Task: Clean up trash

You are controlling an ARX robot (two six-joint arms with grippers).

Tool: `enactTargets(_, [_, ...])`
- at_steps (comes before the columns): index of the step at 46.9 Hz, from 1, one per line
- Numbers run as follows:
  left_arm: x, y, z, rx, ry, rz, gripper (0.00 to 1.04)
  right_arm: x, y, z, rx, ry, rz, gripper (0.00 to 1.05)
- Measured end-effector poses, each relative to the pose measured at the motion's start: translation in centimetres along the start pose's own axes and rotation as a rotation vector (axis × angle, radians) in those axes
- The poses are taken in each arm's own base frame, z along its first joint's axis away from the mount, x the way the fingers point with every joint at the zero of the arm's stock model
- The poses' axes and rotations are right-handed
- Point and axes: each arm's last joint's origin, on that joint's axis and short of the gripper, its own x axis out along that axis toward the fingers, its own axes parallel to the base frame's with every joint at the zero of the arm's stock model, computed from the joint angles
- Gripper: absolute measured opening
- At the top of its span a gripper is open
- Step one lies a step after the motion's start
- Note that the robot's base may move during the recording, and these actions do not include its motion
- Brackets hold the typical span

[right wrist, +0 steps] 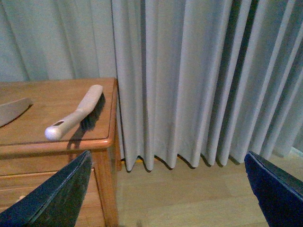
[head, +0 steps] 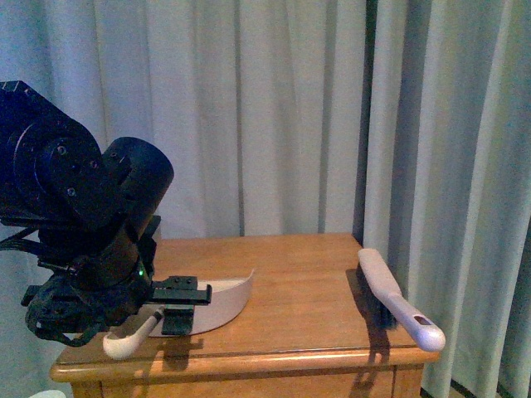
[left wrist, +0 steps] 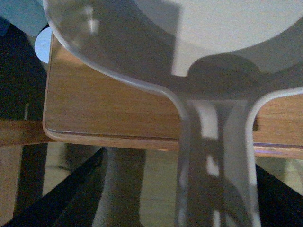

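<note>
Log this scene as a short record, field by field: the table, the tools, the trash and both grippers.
table: wooden, in front of a grey curtain
dustpan: on the table's left part, handle reaching over the front edge
brush: lying along the table's right edge
trash: no paper wad visible in any view
left gripper: fingers open, one on each side of the dustpan handle
right gripper: fingers open, empty, off the table over the floor
</note>
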Motion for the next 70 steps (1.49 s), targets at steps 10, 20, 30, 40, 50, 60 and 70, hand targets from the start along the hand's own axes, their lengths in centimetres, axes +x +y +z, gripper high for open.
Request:
enactTargets(10, [0.0, -0.2, 0.0, 0.018, 0.002, -0.014, 0.34, 0.0, 0.0, 0.0, 0.0, 0.0, 0.0, 0.97])
enactTargets(20, [-0.1, -0.3, -0.1, 0.022, 0.003, -0.016, 0.28, 0.0, 0.0, 0.0, 0.0, 0.0, 0.0, 0.97])
enactTargets(30, [-1.0, -0.1, 0.6, 0.009, -0.086, -0.004, 0.27, 0.0, 0.0, 0.0, 0.0, 0.0, 0.0, 0.97])
enactTargets(40, [-6.4, 0.4, 1.9, -0.02, -0.441, -0.031, 0.27, 0.0, 0.0, 0.0, 0.0, 0.0, 0.0, 0.97])
enactTargets(50, [-13.2, 1.6, 0.0, 0.004, -0.771, -0.071, 0.27, 0.0, 0.0, 0.0, 0.0, 0.0, -0.001, 0.97])
enactTargets(60, [-18.4, 4.2, -4.2, 0.016, -0.999, -0.099, 0.27, 0.0, 0.0, 0.0, 0.0, 0.0, 0.0, 0.97])
enactTargets(70, [-22.1, 8.1, -9.4, 0.04, -1.156, -0.069, 0.27, 0.0, 0.0, 0.0, 0.0, 0.0, 0.0, 0.97])
